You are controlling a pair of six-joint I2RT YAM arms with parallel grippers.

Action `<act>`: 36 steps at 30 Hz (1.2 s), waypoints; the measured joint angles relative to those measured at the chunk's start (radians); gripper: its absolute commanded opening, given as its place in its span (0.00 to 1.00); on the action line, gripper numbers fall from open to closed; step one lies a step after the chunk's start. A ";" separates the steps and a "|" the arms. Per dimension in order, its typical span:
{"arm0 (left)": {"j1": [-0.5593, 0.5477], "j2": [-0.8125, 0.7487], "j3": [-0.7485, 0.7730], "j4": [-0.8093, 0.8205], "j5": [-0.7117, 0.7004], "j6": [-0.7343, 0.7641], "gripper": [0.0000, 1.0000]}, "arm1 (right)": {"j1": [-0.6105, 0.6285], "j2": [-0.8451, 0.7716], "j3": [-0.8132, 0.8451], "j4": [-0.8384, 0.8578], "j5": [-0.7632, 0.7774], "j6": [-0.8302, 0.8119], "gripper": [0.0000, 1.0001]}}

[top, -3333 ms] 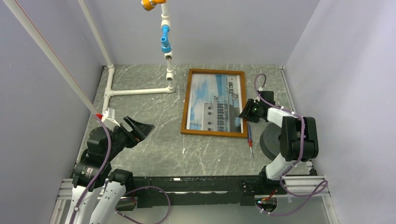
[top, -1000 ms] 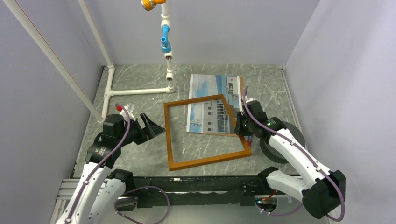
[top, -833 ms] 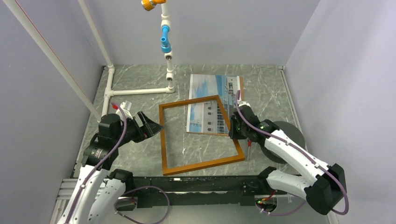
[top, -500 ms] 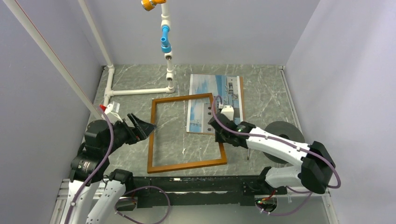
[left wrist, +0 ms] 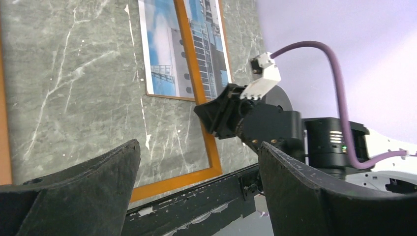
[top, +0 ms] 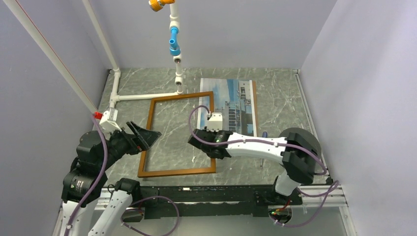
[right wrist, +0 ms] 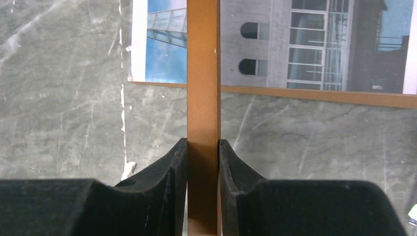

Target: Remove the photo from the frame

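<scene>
The photo point(top: 229, 104), a white building against blue sky, lies on its brown backing board at the back right. The empty reddish-brown frame point(top: 177, 172) lies left of it, its right rail overlapping the photo's left edge. My right gripper point(top: 214, 149) is shut on that right rail point(right wrist: 202, 73), with a finger on each side point(right wrist: 202, 162). The photo point(right wrist: 314, 44) shows beyond the rail. My left gripper point(top: 147, 137) is open and empty beside the frame's left rail. In the left wrist view, its open gripper point(left wrist: 196, 196) faces the frame point(left wrist: 204, 113) and photo point(left wrist: 164, 49).
A white pipe structure point(top: 147, 97) with a blue fitting point(top: 174, 43) stands at the back left, touching the frame's far corner. A dark round disc point(top: 298, 142) and a screwdriver point(top: 263, 147) lie near the right arm's base. Walls close in on both sides.
My right gripper has dragged the frame leftwards mostly off the photo and turned it a little. The photo and backing stayed put. My left gripper has risen a little.
</scene>
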 measured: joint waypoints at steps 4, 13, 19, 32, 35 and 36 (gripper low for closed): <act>0.000 -0.007 0.014 -0.009 0.000 0.000 0.92 | 0.026 0.070 0.036 0.014 0.022 0.011 0.00; 0.000 -0.019 0.015 -0.023 -0.004 0.000 0.92 | 0.076 0.164 0.073 0.111 -0.002 0.005 0.00; 0.000 -0.020 0.015 -0.031 -0.008 0.000 0.92 | 0.090 0.282 0.169 0.148 -0.023 0.011 0.00; 0.000 -0.036 0.015 -0.067 -0.033 0.005 0.92 | 0.089 0.425 0.301 0.298 -0.147 -0.060 0.46; 0.000 -0.037 0.015 -0.071 -0.048 0.011 0.93 | 0.089 0.425 0.296 0.344 -0.180 -0.098 0.65; 0.000 -0.038 0.015 -0.071 -0.053 0.012 0.93 | 0.089 0.421 0.294 0.368 -0.194 -0.120 0.68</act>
